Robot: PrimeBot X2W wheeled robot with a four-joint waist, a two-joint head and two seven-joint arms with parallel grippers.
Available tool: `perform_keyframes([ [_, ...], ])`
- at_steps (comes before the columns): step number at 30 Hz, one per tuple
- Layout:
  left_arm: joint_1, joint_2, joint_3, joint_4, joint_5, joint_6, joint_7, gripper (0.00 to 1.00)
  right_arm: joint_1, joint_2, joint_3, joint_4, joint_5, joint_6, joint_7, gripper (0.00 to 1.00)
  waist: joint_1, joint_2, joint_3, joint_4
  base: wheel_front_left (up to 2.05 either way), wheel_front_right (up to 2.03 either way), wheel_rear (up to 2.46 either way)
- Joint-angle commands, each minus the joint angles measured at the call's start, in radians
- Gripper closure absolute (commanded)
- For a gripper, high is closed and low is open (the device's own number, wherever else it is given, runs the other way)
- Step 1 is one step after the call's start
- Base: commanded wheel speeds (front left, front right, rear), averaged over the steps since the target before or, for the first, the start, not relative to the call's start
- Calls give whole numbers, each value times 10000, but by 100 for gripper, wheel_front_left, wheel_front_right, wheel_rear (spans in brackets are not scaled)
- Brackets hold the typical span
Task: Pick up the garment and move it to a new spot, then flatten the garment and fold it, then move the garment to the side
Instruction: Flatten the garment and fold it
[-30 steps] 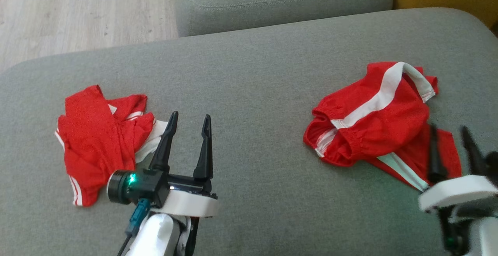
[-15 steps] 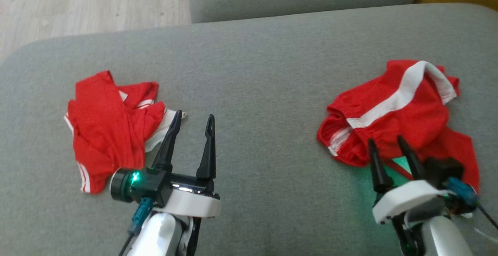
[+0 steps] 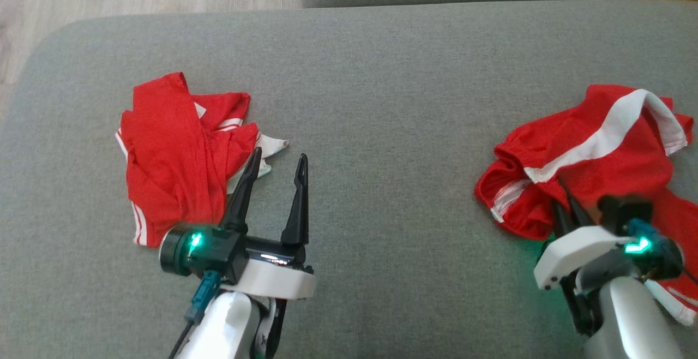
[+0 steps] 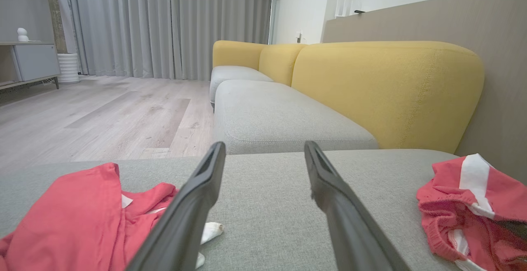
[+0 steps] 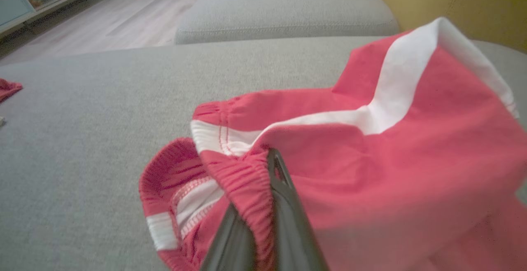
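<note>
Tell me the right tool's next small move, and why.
Probably a short lift straight up. The right tool is shut on the waistband of the shorts, while the rest of them lies crumpled on the sofa. Raising it a little should show whether the pinch holds before carrying the shorts toward the sofa's middle.
</note>
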Motion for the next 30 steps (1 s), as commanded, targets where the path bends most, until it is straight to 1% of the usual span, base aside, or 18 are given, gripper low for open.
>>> perform_keyframes([
  [1, -398, 16, 243, -265, -44, 55, -93, 0, -471, -55, 163, -349, -79, -7, -194, 100, -1, 0, -16, 14, 0, 0, 0],
  [4, -379, 16, 246, -250, -55, 65, -93, 0, -611, -55, 52, -586, -136, -7, -377, 100, -1, 0, -64, 38, 0, 0, 0],
  [8, -365, 16, 201, -255, -87, 79, -93, 0, -888, -55, 19, -1097, -242, -7, -342, 100, -1, 0, -91, 91, 0, 0, 0],
  [14, -438, 16, 99, -300, -142, 97, -93, 0, -1613, -55, 196, -1590, -575, -7, 153, 100, -1, 0, 30, 269, 0, 0, 0],
  [16, -534, 16, -8, -305, -175, 110, -93, 0, -2278, -67, 496, -1605, -816, -7, 635, 100, -1, 0, 194, 471, 0, 0, 0],
  [18, -622, 16, -85, -313, -205, 122, -93, 0, -2777, -229, 860, -1441, -863, -7, 944, 100, -1, 0, 336, 652, 0, 0, 0],
  [23, -864, 16, -335, -343, -334, 197, -93, 0, -4002, -870, 1938, -709, -556, -7, 1402, 100, -1, 0, 726, 1240, 0, 0, 0],
  [27, -1037, 16, -539, -361, -422, 275, -93, 0, -4997, -1298, 2868, 97, -192, -7, 1464, 100, -1, 0, 1063, 1735, 0, 0, 0],
  [30, -1166, 16, -689, -387, -483, 319, -93, 0, -5767, -1488, 3504, 823, 143, -7, 1392, 100, -1, 0, 1289, 2067, 0, 0, 0],
])
